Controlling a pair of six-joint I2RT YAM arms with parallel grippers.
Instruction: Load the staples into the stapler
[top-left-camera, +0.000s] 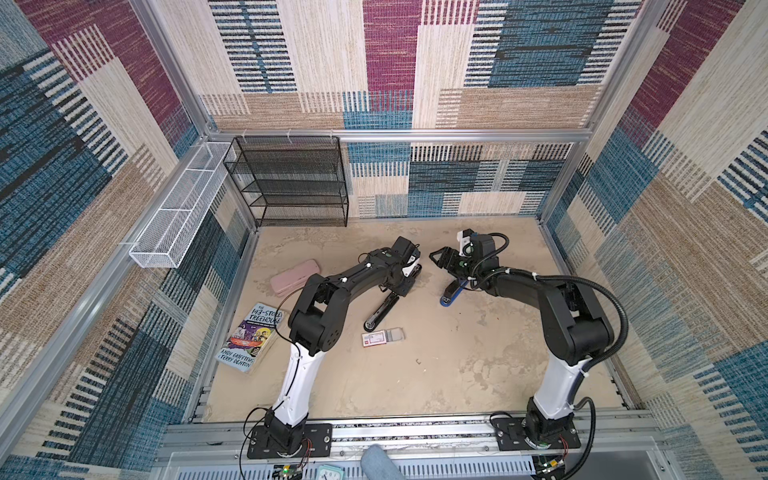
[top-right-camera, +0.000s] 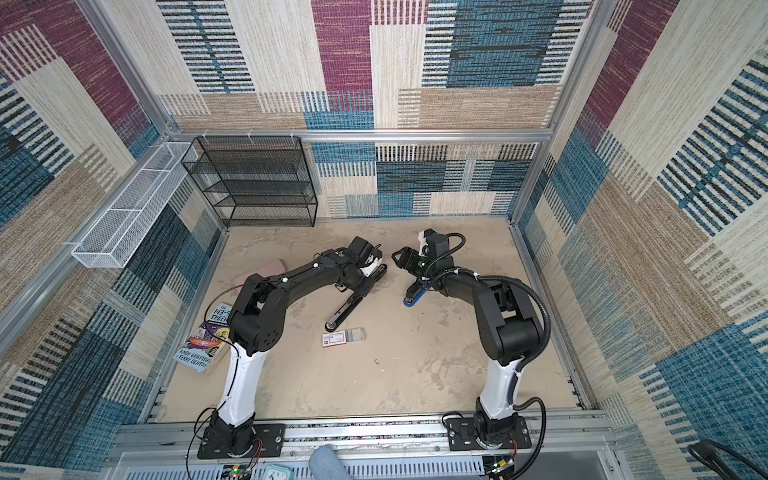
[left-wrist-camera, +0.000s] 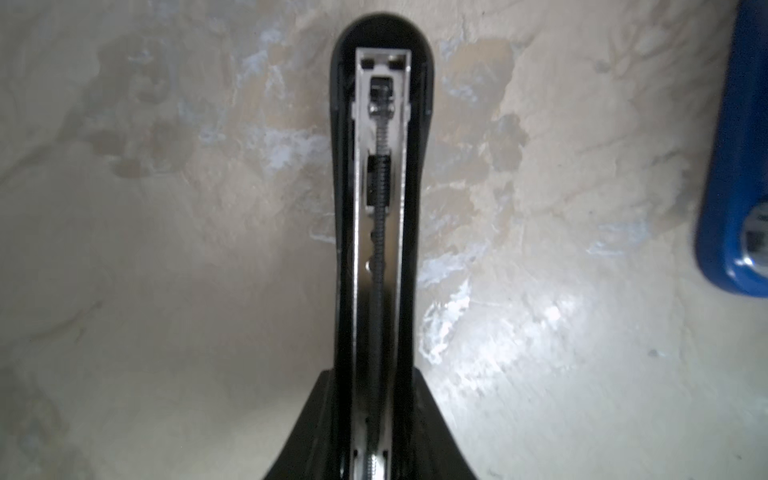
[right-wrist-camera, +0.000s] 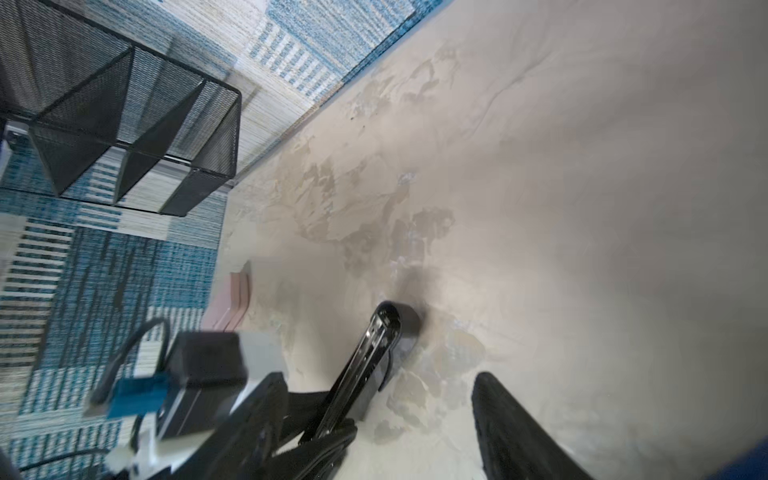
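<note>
Left gripper (top-left-camera: 400, 289) grips the rear of the open black stapler (top-left-camera: 381, 311). The flat white red-edged box of staples (top-left-camera: 381, 337) lies crosswise just beyond the stapler's tip, toward the sandy surface's (top-left-camera: 457, 374) front edge. Right gripper (top-left-camera: 440, 255), wide and empty, is farther away.

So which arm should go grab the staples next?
Probably the right: the right pincer hangs open and empty, while the left pincer holds the open stapler. The staple box lies between the arms, tray slid out.
</note>
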